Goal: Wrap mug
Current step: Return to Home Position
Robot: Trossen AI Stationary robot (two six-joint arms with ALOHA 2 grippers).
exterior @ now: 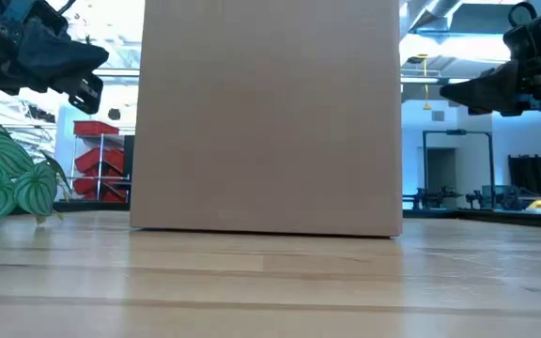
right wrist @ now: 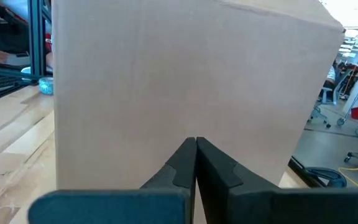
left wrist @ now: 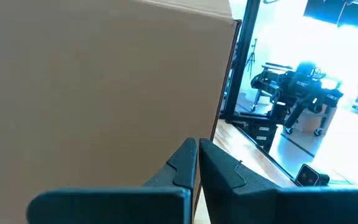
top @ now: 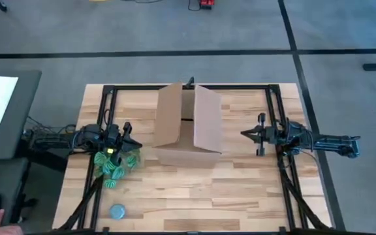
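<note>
Wood table (top: 240,189): box (top: 188,124) mid; L gripper (top: 134,143), R gripper (top: 244,134) pressed together, empty, clear of box.

The cardboard box (top: 187,127) stands at the middle of the tabletop (top: 240,189), a little nearer the far edge. The bundle (top: 113,166) lies toward the left edge, apart from the box, with the left gripper (top: 130,140) hanging just above it, and the disc (top: 117,211) lies by the front-left corner. The right gripper (top: 244,134) hangs between the box and the right edge.
</note>
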